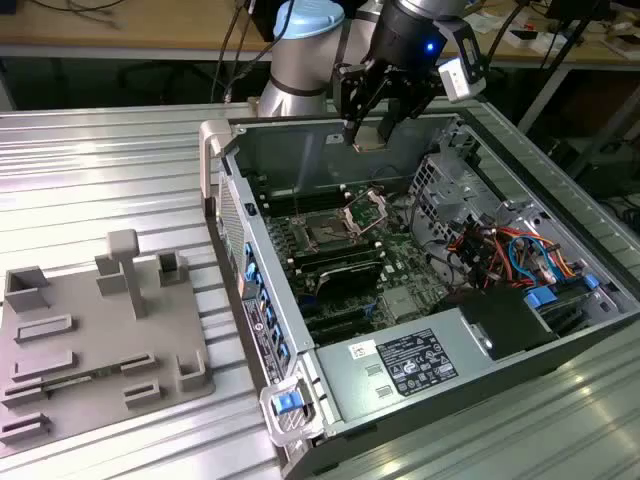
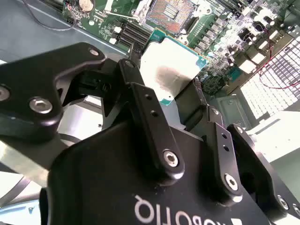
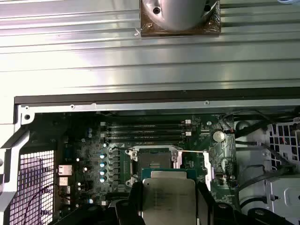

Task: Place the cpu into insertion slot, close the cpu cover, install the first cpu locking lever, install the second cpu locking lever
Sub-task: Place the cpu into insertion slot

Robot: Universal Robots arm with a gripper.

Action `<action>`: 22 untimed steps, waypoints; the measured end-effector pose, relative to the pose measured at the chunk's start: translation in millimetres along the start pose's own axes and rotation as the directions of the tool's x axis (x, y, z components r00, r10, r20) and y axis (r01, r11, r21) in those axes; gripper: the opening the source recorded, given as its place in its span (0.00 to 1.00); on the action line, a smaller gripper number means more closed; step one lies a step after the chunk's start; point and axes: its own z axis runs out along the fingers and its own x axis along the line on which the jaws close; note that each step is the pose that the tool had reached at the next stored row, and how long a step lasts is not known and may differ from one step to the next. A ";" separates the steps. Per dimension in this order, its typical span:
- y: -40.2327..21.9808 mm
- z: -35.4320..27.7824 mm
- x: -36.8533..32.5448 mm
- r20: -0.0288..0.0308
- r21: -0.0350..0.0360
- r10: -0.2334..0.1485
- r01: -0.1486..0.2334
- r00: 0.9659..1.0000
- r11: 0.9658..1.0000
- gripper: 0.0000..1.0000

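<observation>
My gripper (image 1: pixel 368 134) hangs above the back of the open computer case, shut on the cpu (image 1: pixel 367 138). In both wrist views the cpu (image 2: pixel 169 69) (image 3: pixel 168 196) shows as a silvery square with a green rim, clamped by its edges between my black fingers (image 2: pixel 137 79). The insertion slot (image 1: pixel 325 232) (image 3: pixel 152 162) (image 2: pixel 169 11) lies open on the green motherboard, below the chip and apart from it. The cpu cover (image 1: pixel 365 208) stands tilted up at the slot's edge on the exterior view's right.
Long black memory slots (image 1: pixel 335 265) run beside the socket. A grey power supply (image 1: pixel 410 362) and coloured cables (image 1: pixel 510 255) fill the case's near and right parts. The case walls (image 1: pixel 300 140) ring the board. A grey fixture plate (image 1: pixel 100 335) lies on the ribbed table at the exterior view's left.
</observation>
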 end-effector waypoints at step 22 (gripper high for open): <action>0.0 0.3 0.2 0.003 -0.001 0.032 -0.032 0.999 0.999 0.55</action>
